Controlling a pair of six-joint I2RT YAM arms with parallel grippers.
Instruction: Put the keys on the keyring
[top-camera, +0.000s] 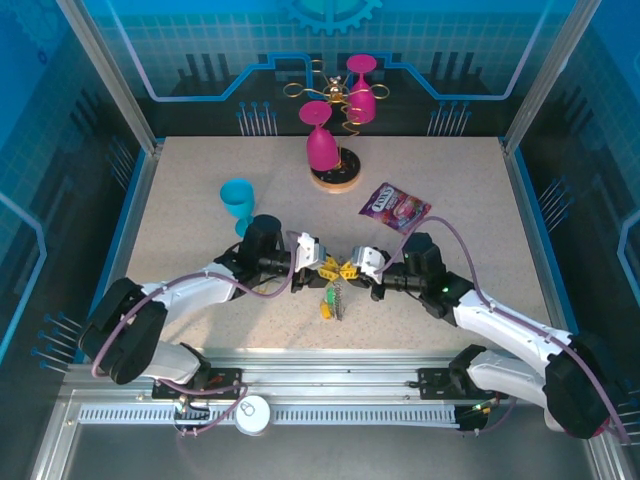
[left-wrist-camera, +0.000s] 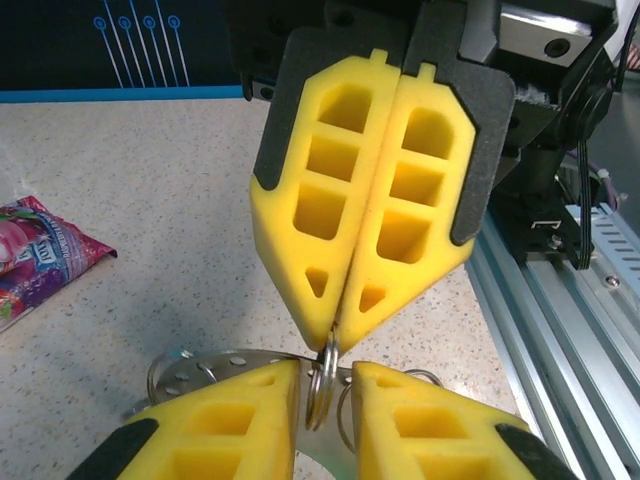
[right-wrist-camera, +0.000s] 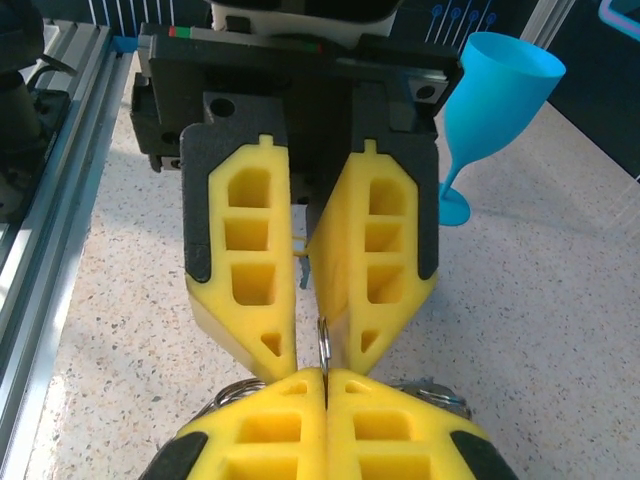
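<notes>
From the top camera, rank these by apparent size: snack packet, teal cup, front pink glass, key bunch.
1. Snack packet.
2. Front pink glass and teal cup: they look much alike, so I am not ranking them.
3. Key bunch, clearly smallest.

A teal stemmed cup (top-camera: 238, 203) stands upright on the speckled beige table (top-camera: 460, 180), left of centre. Toward the back, a gold wire stand (top-camera: 336, 97) on a round wooden base (top-camera: 334, 178) carries 2 pink glasses (top-camera: 321, 145), both bowl-down. Near the base, to its right, a purple snack packet (top-camera: 395, 208) lies flat. A silver rail (top-camera: 330, 375) edges the near side.
</notes>
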